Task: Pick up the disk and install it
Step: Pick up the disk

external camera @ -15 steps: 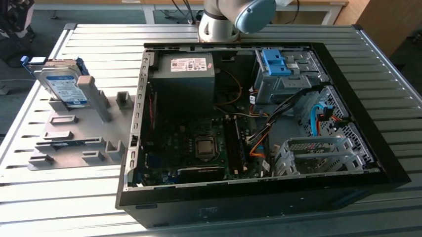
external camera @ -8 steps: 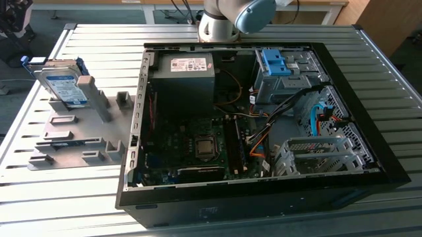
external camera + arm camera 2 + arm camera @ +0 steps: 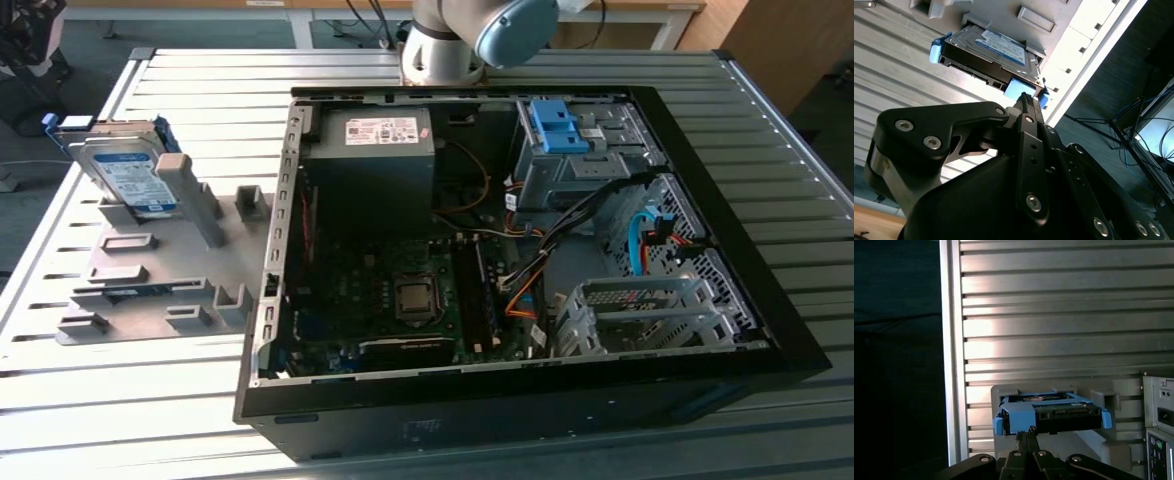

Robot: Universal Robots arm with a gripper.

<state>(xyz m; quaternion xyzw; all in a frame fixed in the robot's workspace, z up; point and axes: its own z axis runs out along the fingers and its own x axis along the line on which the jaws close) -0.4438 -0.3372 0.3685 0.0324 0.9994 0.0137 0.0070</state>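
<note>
The disk [image 3: 130,172] stood in its grey holder [image 3: 174,265] on the exterior view's left, probably for easy grabbing; the gripper [image 3: 1027,432] was pinched shut, empty.

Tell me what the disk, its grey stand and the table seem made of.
The disk: silvery metal body with a glossy label; its blue frame looks plastic. The stand: matte, uniform grey, probably plastic. The table: ribbed bare metal, likely aluminium by its sheen.

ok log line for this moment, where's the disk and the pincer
stage: pre-grasp | disk: standing in grey fixture, exterior view's left of open computer case | pincer: shut, empty, aimed at disk, not touching | installed: no
</note>
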